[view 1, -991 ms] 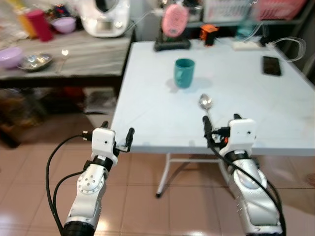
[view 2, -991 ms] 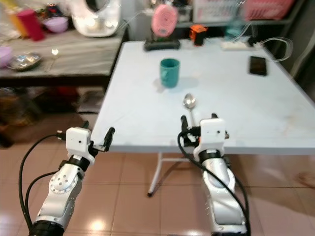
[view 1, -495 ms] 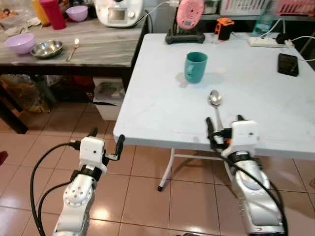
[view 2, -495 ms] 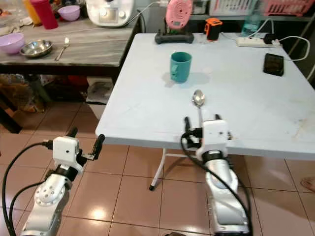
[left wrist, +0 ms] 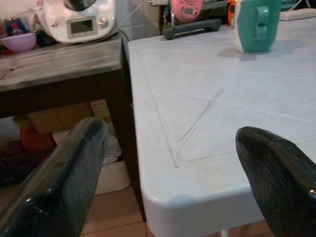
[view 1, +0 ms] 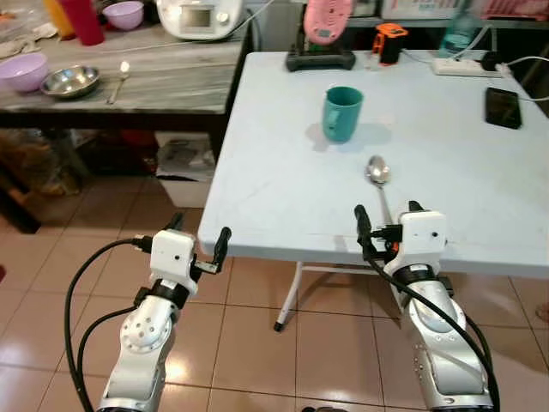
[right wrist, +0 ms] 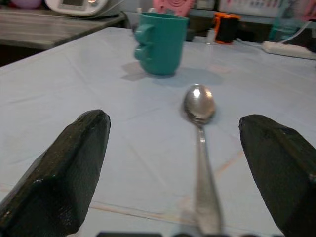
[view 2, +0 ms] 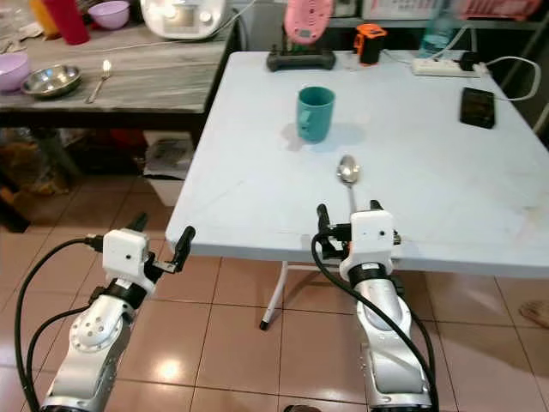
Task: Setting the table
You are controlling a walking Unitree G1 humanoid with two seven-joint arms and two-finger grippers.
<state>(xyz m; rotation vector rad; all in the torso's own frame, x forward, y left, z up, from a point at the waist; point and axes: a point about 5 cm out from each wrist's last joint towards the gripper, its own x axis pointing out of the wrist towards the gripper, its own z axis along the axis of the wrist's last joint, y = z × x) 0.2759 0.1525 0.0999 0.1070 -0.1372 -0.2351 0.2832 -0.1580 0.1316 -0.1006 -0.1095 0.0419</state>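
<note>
With both grippers' fingers spread, the right gripper (view 1: 386,226) at the near table (view 1: 274,184) edge should creep straight along the spoon (view 1: 378,178) handle, right of the mug (view 1: 342,113).

Before me, counted: one white folding table (view 1: 283,184); one teal mug (view 1: 342,112); two spoons, one on the table (view 1: 378,178), one on the side counter (view 1: 117,78); two purple bowls (view 1: 23,71) (view 1: 124,13); one steel bowl (view 1: 69,81); one black phone (view 1: 503,107)

No legible text or labels
</note>
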